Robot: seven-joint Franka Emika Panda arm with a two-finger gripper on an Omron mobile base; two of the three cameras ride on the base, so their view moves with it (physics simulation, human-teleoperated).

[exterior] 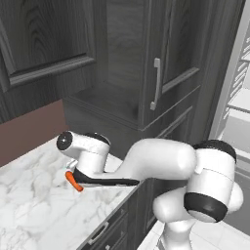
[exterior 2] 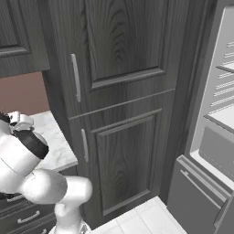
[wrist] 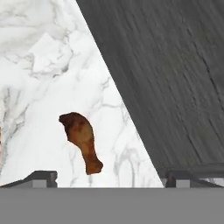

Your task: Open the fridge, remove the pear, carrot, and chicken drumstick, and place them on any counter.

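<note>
The brown chicken drumstick (wrist: 82, 141) lies loose on the white marble counter (wrist: 39, 65), thick end up and bone end down in the hand view. My gripper (wrist: 111, 178) hangs over it, open, its fingertips (wrist: 42, 176) wide apart and touching nothing. The orange carrot (exterior: 73, 181) rests on the counter (exterior: 34, 205) just beside my hand in the left base view. At the right the fridge (exterior: 238, 105) stands open with its white shelves (exterior 2: 219, 116) showing. The pear is out of view.
A tall dark wood-grain cabinet (exterior 2: 123, 91) with silver bar handles (exterior: 156, 84) stands between the counter and the fridge, close to my hand. Dark drawers (exterior: 105, 229) run under the counter edge. A fridge drawer front (exterior 2: 201, 201) juts out low at the right.
</note>
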